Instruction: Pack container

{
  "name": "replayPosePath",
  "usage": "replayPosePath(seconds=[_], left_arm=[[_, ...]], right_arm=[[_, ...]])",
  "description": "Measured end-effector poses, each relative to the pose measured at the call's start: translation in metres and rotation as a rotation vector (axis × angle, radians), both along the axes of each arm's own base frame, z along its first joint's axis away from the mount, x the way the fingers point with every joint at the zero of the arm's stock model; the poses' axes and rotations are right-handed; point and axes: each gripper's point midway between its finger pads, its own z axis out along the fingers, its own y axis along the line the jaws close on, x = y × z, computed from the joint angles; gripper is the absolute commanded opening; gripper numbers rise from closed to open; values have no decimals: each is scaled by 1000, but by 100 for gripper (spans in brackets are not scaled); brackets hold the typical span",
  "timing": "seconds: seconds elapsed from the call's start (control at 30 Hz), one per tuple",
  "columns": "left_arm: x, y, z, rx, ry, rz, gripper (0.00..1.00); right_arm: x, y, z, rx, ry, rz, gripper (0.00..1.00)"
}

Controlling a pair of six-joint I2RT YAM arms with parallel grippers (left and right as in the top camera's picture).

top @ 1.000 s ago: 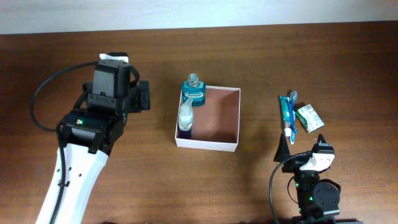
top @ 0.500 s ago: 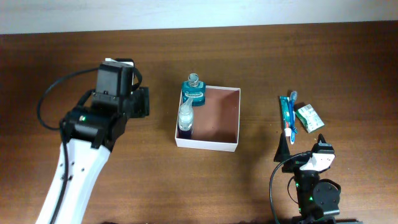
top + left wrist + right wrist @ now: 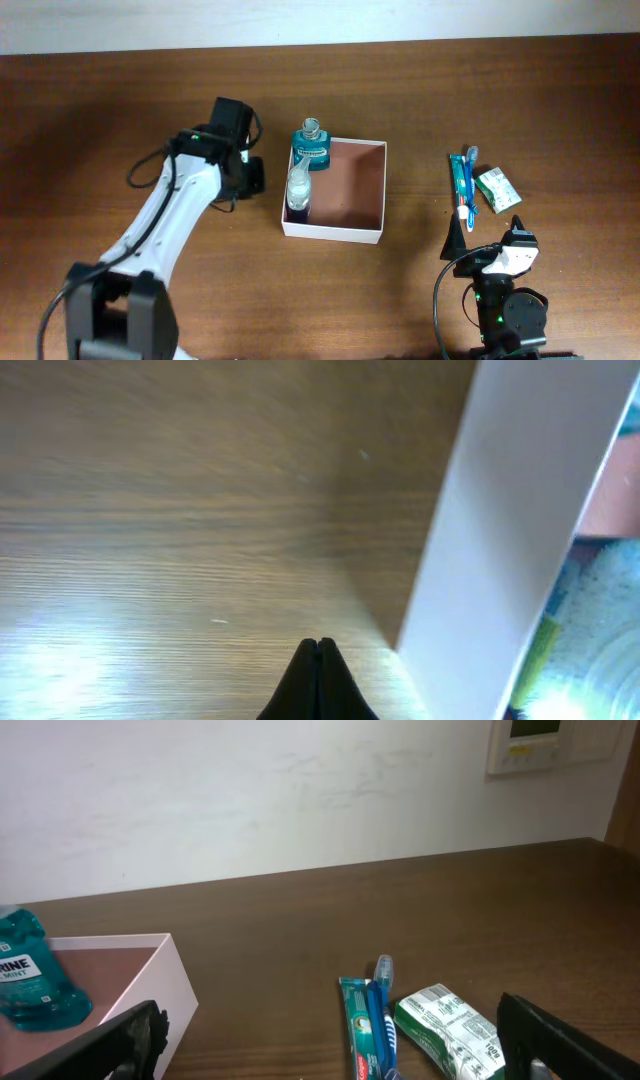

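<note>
A: Overhead: container [image 3: 350, 185]?
B: On table [image 3: 420, 90]; two bottles [image 3: 298, 185] inside. Toothbrush [image 3: 462, 182] and packet [image 3: 497, 188] outside (half packed, I judge).
A: Left wrist?
B: Left pincer [image 3: 318, 660] closed, empty, beside container wall.
A: Right wrist?
B: Right pincer [image 3: 328, 1010] wide apart, empty. Next move: left pincer pushes container.

The left arm [image 3: 160, 225] stretches from the near-left table edge, its white link slanting toward the container [image 3: 333, 231]. Its wrist bends downward. The left gripper [image 3: 254, 180] sits low, just beside the container's left wall, with its black fingertips pressed together on nothing. The right arm [image 3: 505, 310] is folded compactly, near-right of the container. The right gripper [image 3: 486, 230] has its fingers spread wide.
</note>
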Motion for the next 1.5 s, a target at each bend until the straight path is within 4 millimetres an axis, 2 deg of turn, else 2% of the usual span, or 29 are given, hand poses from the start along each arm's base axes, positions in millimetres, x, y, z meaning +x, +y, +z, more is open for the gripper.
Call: replayPosePath(seconds=[0.17,0.47,1.07,1.5], left_arm=[[-7,-21,-14,-112,77,-20,1],[-13,-47,-9,-263,112,-52,1],[-25,-55,-29,-325,142,-62,1],[-28,-73,-20,-444,156,-88,0]], right_arm=[[0,0,0,1,0,0,98],[0,0,0,0,0,0,98],[0,0,0,0,0,0,98],[0,0,0,1,0,0,98]])
